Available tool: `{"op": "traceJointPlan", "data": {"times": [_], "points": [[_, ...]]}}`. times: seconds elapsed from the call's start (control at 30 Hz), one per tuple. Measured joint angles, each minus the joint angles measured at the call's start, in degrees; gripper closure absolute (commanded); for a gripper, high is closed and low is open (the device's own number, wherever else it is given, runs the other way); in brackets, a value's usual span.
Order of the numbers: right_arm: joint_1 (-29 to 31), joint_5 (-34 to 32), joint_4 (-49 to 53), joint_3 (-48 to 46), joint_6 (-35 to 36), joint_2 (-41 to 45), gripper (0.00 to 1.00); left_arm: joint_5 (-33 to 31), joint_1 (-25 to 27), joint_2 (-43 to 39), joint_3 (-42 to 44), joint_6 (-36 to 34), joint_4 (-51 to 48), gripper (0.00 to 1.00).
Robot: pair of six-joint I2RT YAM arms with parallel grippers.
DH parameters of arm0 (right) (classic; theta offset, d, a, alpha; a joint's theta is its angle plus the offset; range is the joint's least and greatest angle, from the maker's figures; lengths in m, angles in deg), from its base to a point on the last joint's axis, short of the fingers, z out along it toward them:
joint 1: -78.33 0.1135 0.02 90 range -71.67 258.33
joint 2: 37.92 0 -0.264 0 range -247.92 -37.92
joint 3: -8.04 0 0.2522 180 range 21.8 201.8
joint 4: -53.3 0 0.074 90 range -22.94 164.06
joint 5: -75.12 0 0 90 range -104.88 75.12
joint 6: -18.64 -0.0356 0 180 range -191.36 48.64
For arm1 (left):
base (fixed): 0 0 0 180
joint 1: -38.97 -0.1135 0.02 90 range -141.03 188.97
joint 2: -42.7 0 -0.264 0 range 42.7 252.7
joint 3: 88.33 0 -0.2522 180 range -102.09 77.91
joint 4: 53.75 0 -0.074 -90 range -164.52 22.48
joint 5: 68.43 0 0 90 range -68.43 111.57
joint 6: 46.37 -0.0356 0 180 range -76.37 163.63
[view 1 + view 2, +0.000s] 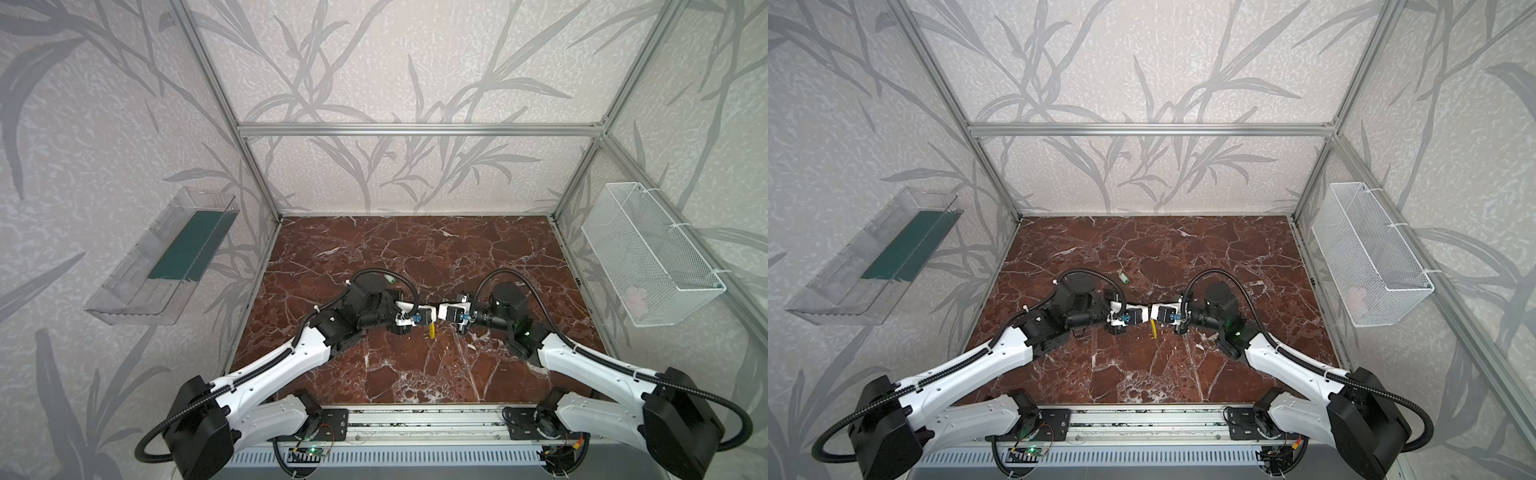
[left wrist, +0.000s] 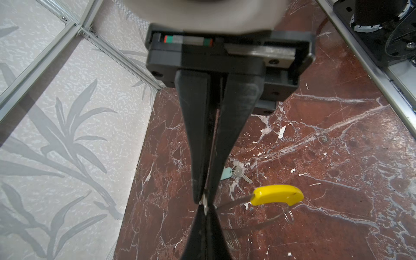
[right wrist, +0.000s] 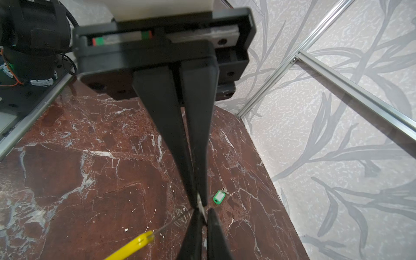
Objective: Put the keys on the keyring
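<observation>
Both arms meet tip to tip over the middle of the table [image 1: 415,249]. The left gripper [image 2: 204,199] is pinched together on the thin wire of the keyring [image 2: 276,194]. The right gripper [image 3: 200,203] looks clamped on the same wire right beside it, the two sets of tips nearly touching. The ring hangs under the tips, seemingly clear of the marble, with the yellow sleeve [image 1: 1154,328] lowest in both top views. Neither key is threaded: the first key [image 2: 226,173] lies flat on the table beyond the tips, and I can't pick it out in either top view. The second key [image 1: 1123,276] lies behind the left arm, well apart from the ring. My read: this is ring handling only, keys not started. Risks: the hold is a sliver of round wire at the very tips, so any twist or pull between the arms could let it slip and drop the ring, maybe onto the first key. The tips are so close that a slightly misaligned move would knock them together. Both grippers are busy, so one must let go to fetch a key, and then the ring may swing or rotate in the single pinch and leave its opening facing the wrong way. I can't tell where that opening is from these views
</observation>
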Motion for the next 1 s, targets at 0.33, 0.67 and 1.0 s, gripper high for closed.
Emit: {"op": "traceJointPlan", "data": {"times": [0.33,0.67,1.0], "points": [[-1.42,1.20,-8.15,-1.22,-6.84,-1.51,1.00,-3.82,-0.50,-3.67,4.02,8.13,6.84,0.70],[-2.27,7.65,-16.06,-1.70,-15.37,-4.57,1.00,-4.22,-2.27,-8.26,11.23,19.80,15.52,0.75],[-2.27,11.06,-17.57,-1.05,-17.94,-4.90,1.00,-1.38,-2.27,-7.67,11.82,24.98,21.22,0.78]]}}
